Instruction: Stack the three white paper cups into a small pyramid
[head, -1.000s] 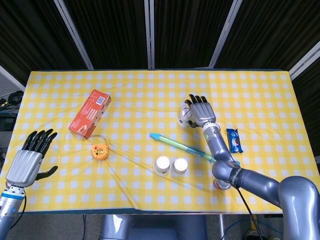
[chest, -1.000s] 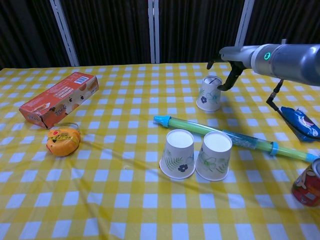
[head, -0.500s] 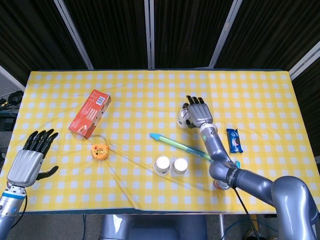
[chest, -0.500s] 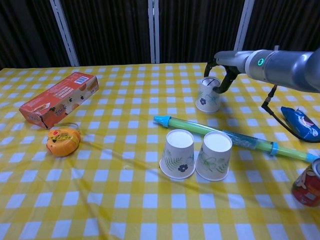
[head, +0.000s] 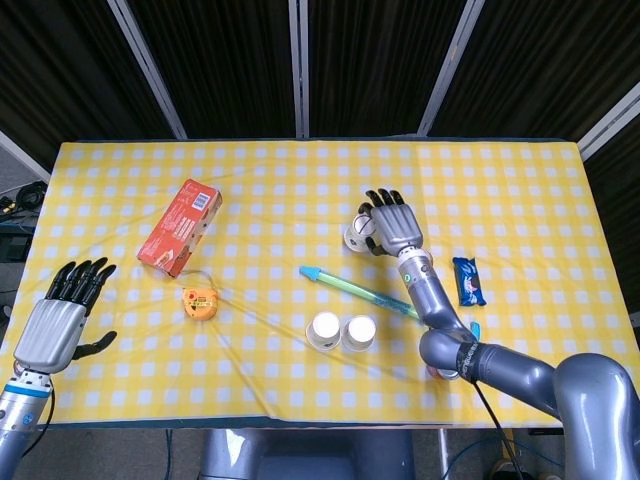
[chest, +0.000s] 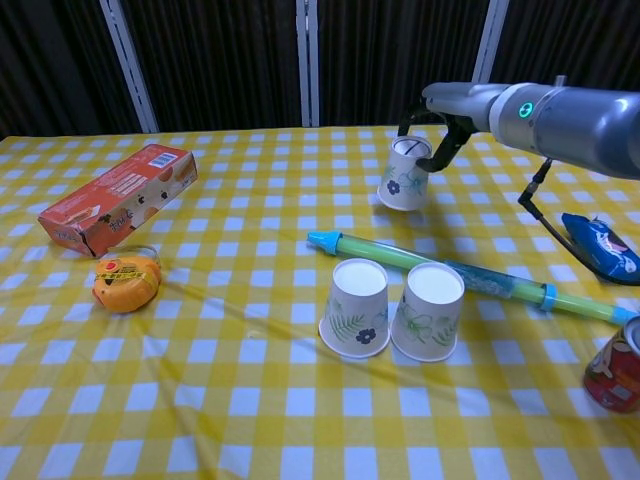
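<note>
Chest view shows your right hand (chest: 437, 130) holding the third cup (chest: 404, 174) by its upturned base end, fingers hooked around the top while the cup hangs mouth-down and tilted, lifted clear of the bench (chest: 250, 400). In the head view the same hand (head: 388, 222) covers only the right edge of that cup (head: 356, 232), so judge the grip from the chest camera.

The relation that matters: the two base cups, the left base cup (chest: 355, 307) and the right base cup (chest: 428, 311), stand upside down and touching each other, nearer to you than the held cup and slightly to its left in the chest view. Between the held cup and that pair lies the green-and-blue tube (chest: 440, 270), its long axis running diagonally across the path, just behind the pair. By my reading you must carry the cup over the tube toward you, level it so its mouth faces straight down, and bring it above the seam where the two bases meet.

Your right hand is the one already on the job and much the nearer; your left hand (head: 58, 320) hovers with fingers spread and holding nothing at the far left edge, well apart from all three cups.

Risk, as I judge it: the tilt could catch one base cup's rim and nudge the pair apart.
</note>
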